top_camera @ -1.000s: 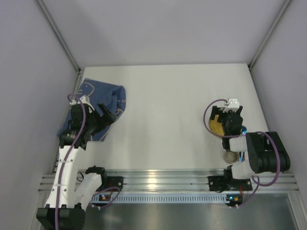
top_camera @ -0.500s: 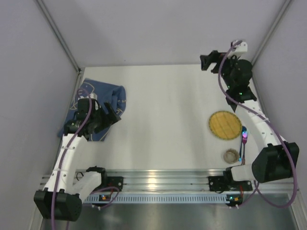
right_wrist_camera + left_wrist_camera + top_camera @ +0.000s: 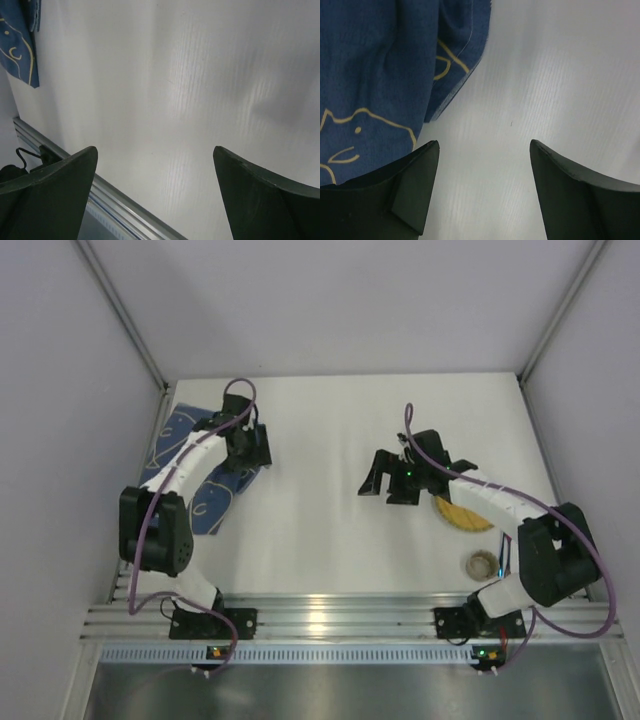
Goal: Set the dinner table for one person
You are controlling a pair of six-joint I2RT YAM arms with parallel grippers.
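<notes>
Soft, even overhead light makes the dinner table (image 3: 320,530) bright and faintly bluish, with only pale, diffuse shadows beneath the arms and a small glare patch on the metal rail (image 3: 318,614) at the near edge. In the wrist views the close fingers (image 3: 395,200) look near-black and soft-edged, the blue cloth (image 3: 370,75) is fairly sharp, and a broad grey shadow dims the right wrist's tabletop.

your table (image 3: 320,430) looks matt white, smooth from above, with fine ribbing up close. the mat (image 3: 370,60) is soft blue woven cloth, creased, with pale printed lines. the left gripper (image 3: 484,145) has matt black fingers (image 3: 412,195), plastic by the look, slightly grainy. the rail (image 3: 320,615) at the near edge is bare metal and throws glare back at you.
</notes>
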